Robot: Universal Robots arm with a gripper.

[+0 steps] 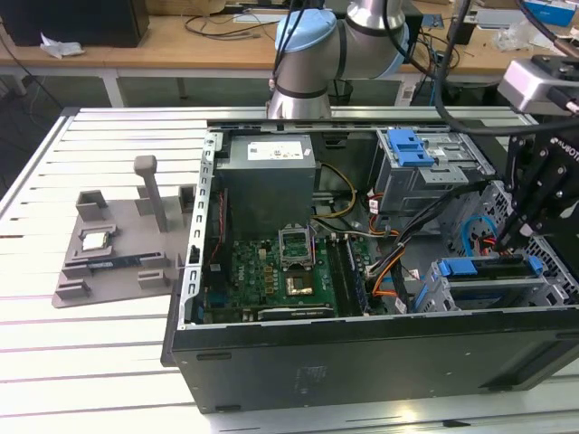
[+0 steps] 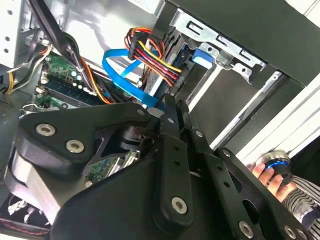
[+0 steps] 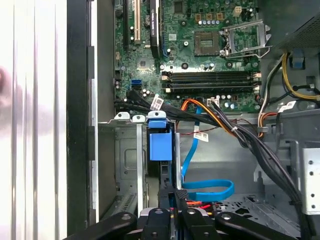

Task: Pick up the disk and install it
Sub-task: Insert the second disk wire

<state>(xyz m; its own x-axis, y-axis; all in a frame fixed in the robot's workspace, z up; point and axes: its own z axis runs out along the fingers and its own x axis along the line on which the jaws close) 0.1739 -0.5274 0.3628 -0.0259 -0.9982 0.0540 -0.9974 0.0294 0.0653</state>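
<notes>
End effector [image 1: 503, 242] closed, right at one disk [image 1: 493, 268], seated edgewise in one drive cage [image 1: 470, 291].

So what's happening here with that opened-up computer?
A robot arm is reaching into an open computer case that lies on a slatted table. Its gripper is down at the drive cage on the exterior view's right. It is right at the disk, which sits in the cage in its blue bracket. I can't tell whether the disk is fully seated.
</notes>
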